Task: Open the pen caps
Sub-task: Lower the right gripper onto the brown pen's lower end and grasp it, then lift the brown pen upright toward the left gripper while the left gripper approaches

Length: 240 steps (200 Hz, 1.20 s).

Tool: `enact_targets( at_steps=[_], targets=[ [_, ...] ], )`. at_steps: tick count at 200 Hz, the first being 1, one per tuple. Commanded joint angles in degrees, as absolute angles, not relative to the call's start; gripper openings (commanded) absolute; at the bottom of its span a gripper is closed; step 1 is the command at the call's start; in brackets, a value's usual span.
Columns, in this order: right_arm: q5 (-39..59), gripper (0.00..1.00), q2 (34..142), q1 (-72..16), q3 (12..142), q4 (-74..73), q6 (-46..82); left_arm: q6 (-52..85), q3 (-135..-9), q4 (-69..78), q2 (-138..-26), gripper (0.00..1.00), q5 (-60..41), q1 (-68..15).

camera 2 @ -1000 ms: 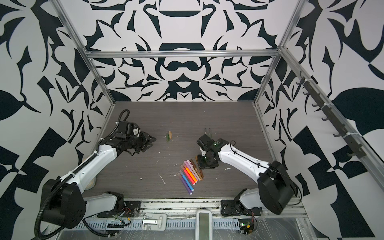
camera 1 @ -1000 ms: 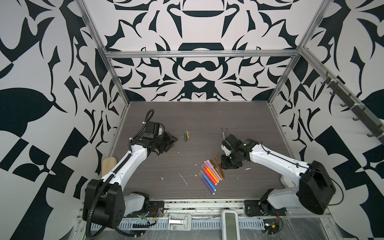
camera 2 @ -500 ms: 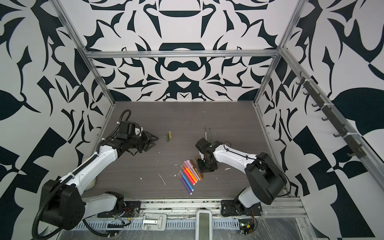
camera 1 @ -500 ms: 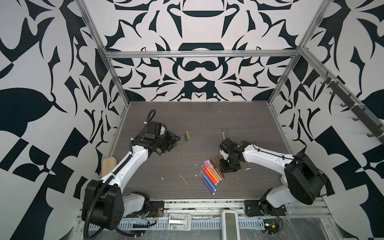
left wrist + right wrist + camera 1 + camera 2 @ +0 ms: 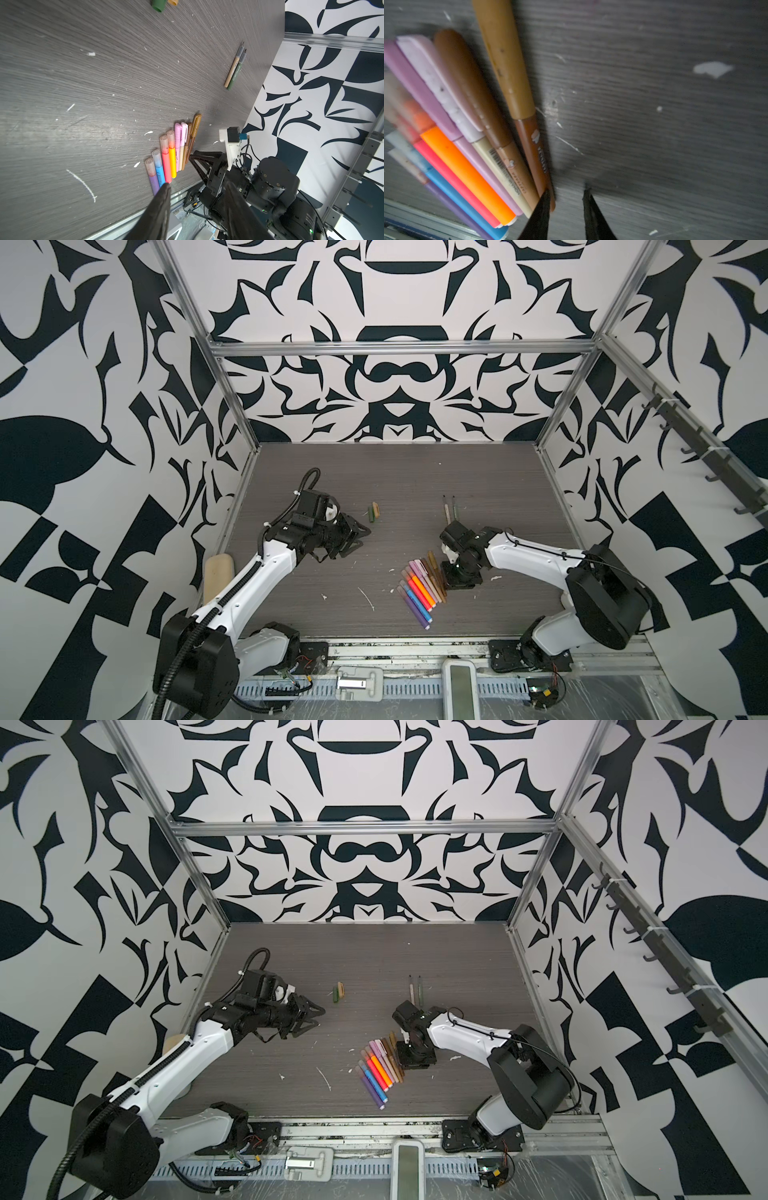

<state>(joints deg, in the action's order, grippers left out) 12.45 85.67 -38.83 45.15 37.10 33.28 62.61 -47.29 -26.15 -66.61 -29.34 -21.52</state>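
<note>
**A:** Which step are you on?

**B:** By my reading, the pick-up of the next pen. Two loose caps (image 5: 374, 512) already lie on the bench (image 5: 415, 472), with two bare pens (image 5: 449, 510) further along. The other caps sit on their pens in a row (image 5: 422, 587) near the front edge.

**A:** And your pincers?

**B:** Your right pincer (image 5: 566, 193) is low at the row's outer edge, released and empty. One tip is at the tail of the brown pen (image 5: 533, 149). That tip is blurred, so it may be touching or only overlapping. The pen's cap (image 5: 506, 62) is at the far end. Your left pincer (image 5: 197, 185) hangs released above the bench, holding nothing.

**A:** Next?

**B:** Straddle the brown pen's barrel, not just one side of it. Clench, lift it clear of its neighbour, then offer the cap to your left pincer.
</note>
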Motion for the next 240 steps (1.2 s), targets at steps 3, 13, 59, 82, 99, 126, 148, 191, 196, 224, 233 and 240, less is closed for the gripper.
enact_targets(
  at_steps=[3,13,59,82,99,126,148,191,196,224,233,240],
  targets=[
    [12.64,0.31,83.73,-39.64,46.14,35.59,35.98,60.28,-48.54,-30.38,-65.12,0.46,-29.11,-21.53],
    [12.68,0.31,84.77,-39.8,46.5,35.45,36.2,60.03,-48.35,-30.26,-64.96,0.47,-28.43,-21.48],
    [9.27,0.31,86.77,-41.3,46.72,35.55,39.18,63.81,-47.36,-23.29,-68.02,0.47,-30.61,-21.29],
    [7.46,0.31,87.06,-41.46,46.45,36.01,40.37,63.08,-48.37,-21.84,-68.71,0.47,-30.23,-21.31],
    [4.74,0.3,87.91,-41.9,47.28,39.14,41.07,61.57,-50.11,-21.97,-70.38,0.47,-31.68,-21.27],
    [1.8,0.3,90.65,-42.19,49.21,41.99,40.78,58.08,-54.25,-25.47,-74.32,0.47,-33.88,-21.05],
    [1.15,0.3,93.15,-42.45,51.23,42.63,39.66,57.83,-55.57,-24.54,-75.7,0.47,-34.34,-20.91],
    [1.74,0.25,96.15,-42.45,52.91,42.19,36.82,56.81,-57.66,-24.62,-76.63,0.47,-35.9,-17.72],
    [1.61,0.24,96.0,-42.46,52.94,42.25,36.75,56.87,-57.66,-24.4,-76.81,0.47,-36.39,-17.21],
    [-1.53,0.2,95.12,-42.38,56.09,45.64,33.56,56.35,-58.78,-24.33,-78.08,0.49,-38.93,-15.92],
    [-3.08,0.17,95.34,-42.34,58.43,48.03,31.42,55.97,-59.3,-24.39,-78.39,0.51,-39.43,-15.91],
    [-4.18,0.14,95.68,-42.15,60.4,49.87,29.46,55.78,-59.59,-24.4,-78.62,0.51,-39.73,-15.9]
  ],
)
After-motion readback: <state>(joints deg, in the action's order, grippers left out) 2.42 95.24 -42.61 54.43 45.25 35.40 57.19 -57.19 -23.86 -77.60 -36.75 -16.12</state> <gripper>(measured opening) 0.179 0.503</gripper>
